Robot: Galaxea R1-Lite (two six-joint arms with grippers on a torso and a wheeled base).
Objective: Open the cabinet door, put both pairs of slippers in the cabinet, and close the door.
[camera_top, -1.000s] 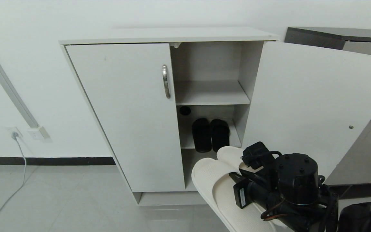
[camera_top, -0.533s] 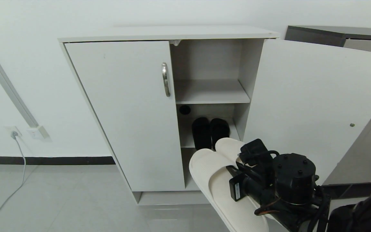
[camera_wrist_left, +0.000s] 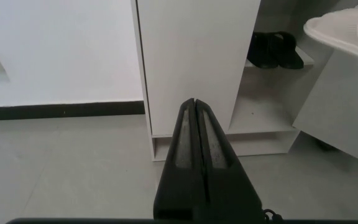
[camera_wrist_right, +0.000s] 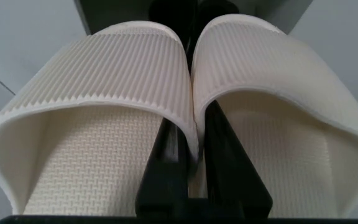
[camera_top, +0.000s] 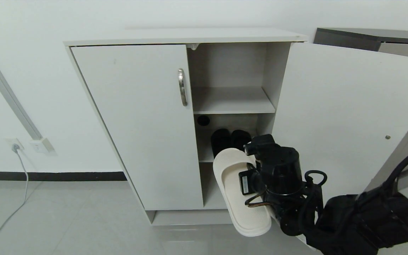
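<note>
White wall [camera_top: 30,71] behind, cabinet [camera_top: 133,124] with its right door [camera_top: 338,117] open and the black pair [camera_top: 221,140] on a shelf [camera_top: 205,156] inside, while my right claw [camera_wrist_right: 194,146] pinches the white pair [camera_top: 230,177] just before the opening and my left claw [camera_wrist_left: 194,134] is closed empty: placing and door-closing remain, I judge.

The right arm [camera_top: 349,219] is black, with a round drum-like joint [camera_top: 283,166], a small white label [camera_top: 245,185] on its side and looping black cables [camera_top: 315,176] behind. The left gripper [camera_wrist_left: 194,103] has dark fingers [camera_wrist_left: 174,180] with grey pads [camera_wrist_left: 215,146].
</note>
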